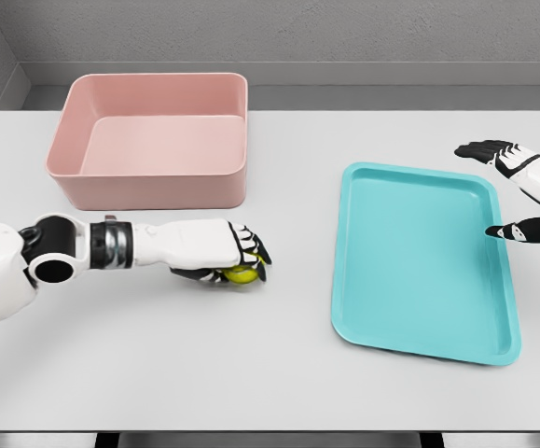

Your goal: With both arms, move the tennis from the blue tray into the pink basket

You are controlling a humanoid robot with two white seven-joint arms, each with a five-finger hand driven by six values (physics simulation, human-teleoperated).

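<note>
The left hand (228, 254) is clamped around the tennis ball (242, 273) just left of the middle of the table (279, 373), below the pink basket (148, 177); right hand (521, 191) spread beside the blue tray (419, 261)

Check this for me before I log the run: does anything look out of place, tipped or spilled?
Nothing stands out. The pink basket sits upright and the blue tray lies flat. The left robot hand holds the tennis ball.

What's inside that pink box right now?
Nothing visible: the pink basket shows a bare floor, though its near wall hides a strip. The tennis ball is in the left hand.
</note>
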